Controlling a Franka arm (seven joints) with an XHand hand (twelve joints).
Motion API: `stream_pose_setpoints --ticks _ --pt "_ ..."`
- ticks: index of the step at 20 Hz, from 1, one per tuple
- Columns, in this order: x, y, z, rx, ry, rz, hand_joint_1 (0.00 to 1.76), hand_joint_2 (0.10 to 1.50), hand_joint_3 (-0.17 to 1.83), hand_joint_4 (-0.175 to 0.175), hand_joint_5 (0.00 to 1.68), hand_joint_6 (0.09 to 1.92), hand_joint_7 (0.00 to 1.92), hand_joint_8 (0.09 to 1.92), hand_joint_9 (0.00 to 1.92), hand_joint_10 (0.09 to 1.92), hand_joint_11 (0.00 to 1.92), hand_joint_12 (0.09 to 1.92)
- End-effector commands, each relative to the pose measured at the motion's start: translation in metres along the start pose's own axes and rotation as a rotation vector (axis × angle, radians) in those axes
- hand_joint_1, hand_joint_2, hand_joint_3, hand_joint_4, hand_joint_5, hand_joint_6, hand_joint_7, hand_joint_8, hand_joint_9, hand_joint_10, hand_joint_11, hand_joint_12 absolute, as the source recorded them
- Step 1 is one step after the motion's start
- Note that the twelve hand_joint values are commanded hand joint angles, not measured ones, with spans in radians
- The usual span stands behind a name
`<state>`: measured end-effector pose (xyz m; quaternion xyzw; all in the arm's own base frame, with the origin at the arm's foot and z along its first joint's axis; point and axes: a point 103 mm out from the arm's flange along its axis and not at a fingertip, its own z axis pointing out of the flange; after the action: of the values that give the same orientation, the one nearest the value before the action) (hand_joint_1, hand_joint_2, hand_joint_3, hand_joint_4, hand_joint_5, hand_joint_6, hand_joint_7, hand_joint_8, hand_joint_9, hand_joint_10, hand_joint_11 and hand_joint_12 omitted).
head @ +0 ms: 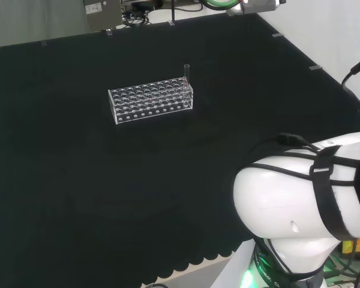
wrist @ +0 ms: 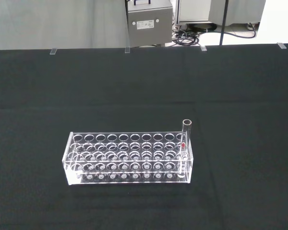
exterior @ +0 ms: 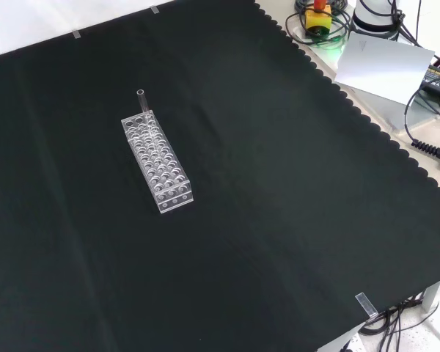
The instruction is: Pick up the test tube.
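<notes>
Clear test tube (wrist: 186,139) stands upright in rack (wrist: 129,159) corner; fingers' state cannot tell.

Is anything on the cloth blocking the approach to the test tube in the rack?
Nothing visible does. The test tube stands upright in a corner hole of the clear rack, its top above the rack, the other holes look empty, and the black cloth around it is bare.

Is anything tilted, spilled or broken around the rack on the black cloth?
Nothing stands out. The clear test tube rack sits flat on the black cloth, and the single test tube stands upright in a corner hole at one end. No spill or breakage shows.
</notes>
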<state>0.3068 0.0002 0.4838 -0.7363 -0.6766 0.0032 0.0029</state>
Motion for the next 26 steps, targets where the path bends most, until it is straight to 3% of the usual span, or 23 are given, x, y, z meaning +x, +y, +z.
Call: stream_pose_setpoints --ticks 1,8,13,26 --pt "0.0 0.0 0.002 -0.003 -0.008 0.002 0.51 0.79 0.52 -0.051 0.02 0.1 0.0 0.29 0.0 0.63 0.0 1.37" --pt "-0.003 0.017 0.01 0.036 0.002 0.004 0.5 0.84 0.41 -0.052 0.03 0.09 0.0 0.25 0.0 0.61 0.0 1.39" --pt "-0.007 0.048 0.025 0.096 -0.009 0.007 0.51 0.87 0.36 -0.052 0.04 0.09 0.0 0.39 0.0 0.65 0.0 1.4" --pt "-0.036 0.126 0.085 0.266 -0.034 0.069 0.53 0.89 0.3 -0.059 0.09 0.09 0.0 0.55 0.0 0.76 0.0 1.46"
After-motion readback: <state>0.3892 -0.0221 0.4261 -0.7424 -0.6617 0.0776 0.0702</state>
